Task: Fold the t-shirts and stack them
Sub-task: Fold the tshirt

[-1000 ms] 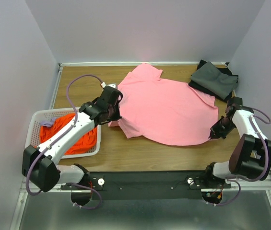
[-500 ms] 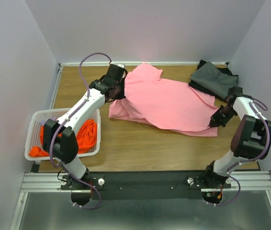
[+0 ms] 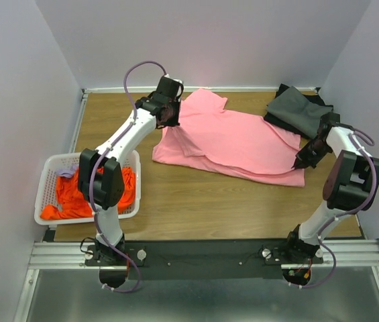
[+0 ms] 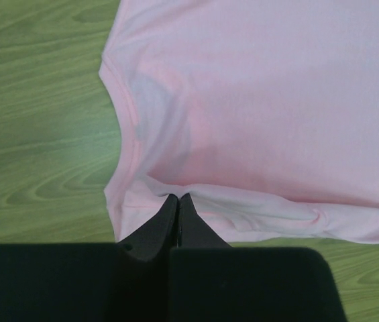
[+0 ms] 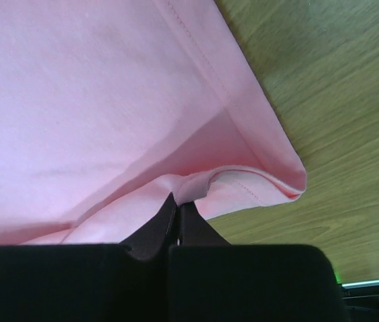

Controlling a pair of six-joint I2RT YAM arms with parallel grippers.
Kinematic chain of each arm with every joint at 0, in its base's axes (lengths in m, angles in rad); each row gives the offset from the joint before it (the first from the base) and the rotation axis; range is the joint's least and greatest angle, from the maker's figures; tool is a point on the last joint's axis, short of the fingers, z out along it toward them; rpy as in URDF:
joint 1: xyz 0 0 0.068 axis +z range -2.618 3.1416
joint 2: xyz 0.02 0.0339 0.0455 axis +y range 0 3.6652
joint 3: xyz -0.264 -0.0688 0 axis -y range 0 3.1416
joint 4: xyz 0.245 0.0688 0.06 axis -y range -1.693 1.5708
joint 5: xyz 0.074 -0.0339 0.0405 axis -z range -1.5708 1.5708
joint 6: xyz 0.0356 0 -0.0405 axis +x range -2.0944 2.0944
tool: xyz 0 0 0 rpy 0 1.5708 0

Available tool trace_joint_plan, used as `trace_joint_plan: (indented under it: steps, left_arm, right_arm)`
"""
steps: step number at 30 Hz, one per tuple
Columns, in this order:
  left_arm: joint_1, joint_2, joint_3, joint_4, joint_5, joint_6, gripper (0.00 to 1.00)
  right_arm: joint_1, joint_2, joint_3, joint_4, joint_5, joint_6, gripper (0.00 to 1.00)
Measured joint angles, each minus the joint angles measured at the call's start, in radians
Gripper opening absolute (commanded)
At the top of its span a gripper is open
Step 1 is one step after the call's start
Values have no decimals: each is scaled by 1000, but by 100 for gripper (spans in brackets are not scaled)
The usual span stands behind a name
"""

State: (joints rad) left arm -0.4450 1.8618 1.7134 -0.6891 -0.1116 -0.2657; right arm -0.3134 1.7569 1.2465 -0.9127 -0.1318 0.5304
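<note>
The light pink t-shirt lies across the middle of the wooden table, a strip along its near edge folded back. My left gripper is shut on its left edge. My right gripper is shut on its right hem. The bright orange t-shirt lies bunched in the white basket. Dark grey t-shirts lie folded at the far right corner.
The white slotted basket stands at the left near edge, with a small purple cloth in it. Grey walls close the table on three sides. Bare wood shows in front of the pink shirt.
Both grippers have carried the pink shirt's near edge away from me, folding only a near strip over. The left arm has stretched far out past the basket, still hiding part of the orange shirt.
</note>
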Motion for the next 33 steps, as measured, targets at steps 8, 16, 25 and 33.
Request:
trace_joint_plan:
  steps: [8,16,25,33]
  left_arm:
    - [37,49,63,-11,4,31,0]
    - [39,108,115,-33,23,43,0]
    - [39,157,166,-45,36,53,0]
    - [40,192,210,-51,38,50,0]
  right_arm:
    - [0,41,26,0,3,8,2]
    - [0,48,65,1,20,21,2]
    - [0,88,91,0,49,29,2]
    - [0,104,116,3,60,31,2]
